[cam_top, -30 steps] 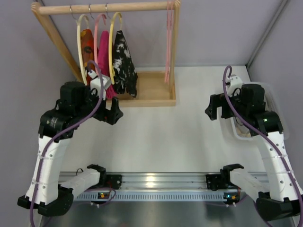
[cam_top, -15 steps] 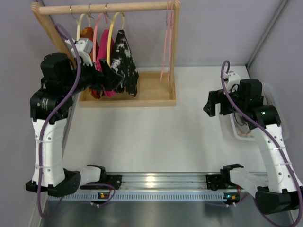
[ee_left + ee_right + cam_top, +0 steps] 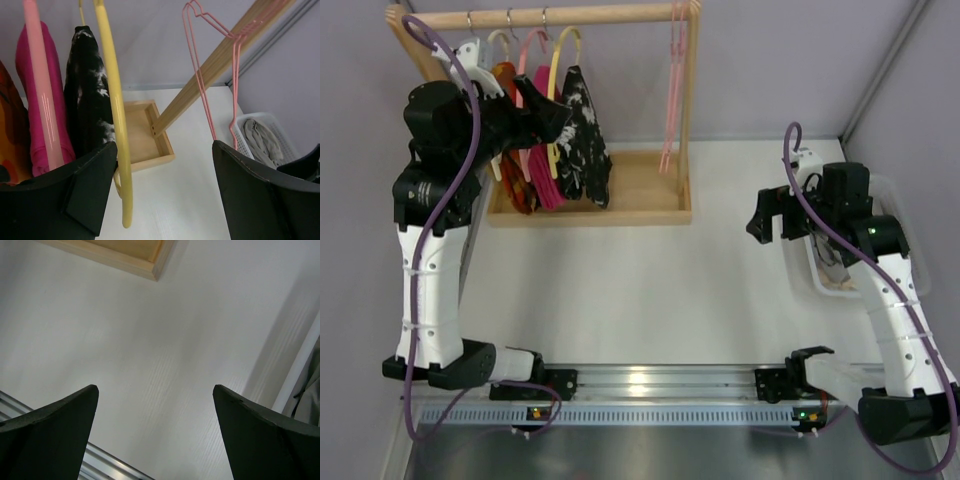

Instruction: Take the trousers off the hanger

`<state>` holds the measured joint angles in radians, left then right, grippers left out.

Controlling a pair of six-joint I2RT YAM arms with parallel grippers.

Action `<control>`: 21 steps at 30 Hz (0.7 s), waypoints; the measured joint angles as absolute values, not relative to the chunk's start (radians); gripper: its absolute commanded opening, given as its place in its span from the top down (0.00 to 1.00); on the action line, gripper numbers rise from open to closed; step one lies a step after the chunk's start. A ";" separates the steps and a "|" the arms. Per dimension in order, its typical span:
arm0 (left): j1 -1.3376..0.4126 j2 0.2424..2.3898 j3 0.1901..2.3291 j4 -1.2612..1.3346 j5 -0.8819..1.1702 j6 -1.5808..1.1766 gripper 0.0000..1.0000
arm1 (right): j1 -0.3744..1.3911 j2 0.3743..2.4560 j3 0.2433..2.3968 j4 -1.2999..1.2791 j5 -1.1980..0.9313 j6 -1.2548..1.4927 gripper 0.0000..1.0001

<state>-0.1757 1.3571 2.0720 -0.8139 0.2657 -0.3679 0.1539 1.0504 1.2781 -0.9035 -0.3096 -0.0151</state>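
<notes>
The trousers (image 3: 585, 130), black with white splotches, hang on the yellow hanger (image 3: 558, 85) from the wooden rail. My left gripper (image 3: 550, 115) is raised to them and stands open. In the left wrist view the hanger's yellow loop (image 3: 114, 105) runs down between the jaws, close beside the left finger (image 3: 75, 190), and its lower bend ends in the gap. The trousers (image 3: 90, 105) hang just behind that finger. The left gripper (image 3: 164, 146) holds nothing. My right gripper (image 3: 767, 222) hovers open over the white table, seen empty in its own view (image 3: 155, 388).
The wooden rack's base tray (image 3: 640, 195) lies under the clothes. A magenta garment (image 3: 542, 160) on a pink hanger and an orange garment (image 3: 512, 140) hang left of the trousers. Bare pink hangers (image 3: 675, 90) hang at the rail's right end. A white basket (image 3: 835, 275) with grey cloth sits at right.
My left arm has lifted and swung up and back from the table to the hanging clothes, bringing the yellow hanger between its jaws, which have narrowed a little. The right arm has barely moved.
</notes>
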 measured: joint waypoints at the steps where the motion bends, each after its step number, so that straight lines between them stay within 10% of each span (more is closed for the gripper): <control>1: -0.176 1.365 2.073 -0.808 0.248 -0.368 0.18 | 0.154 1.050 1.278 -0.904 -0.310 -0.015 0.01; 21: -0.173 1.428 1.897 -0.568 0.380 -0.525 0.41 | 0.154 1.050 1.278 -0.902 -0.308 -0.005 0.01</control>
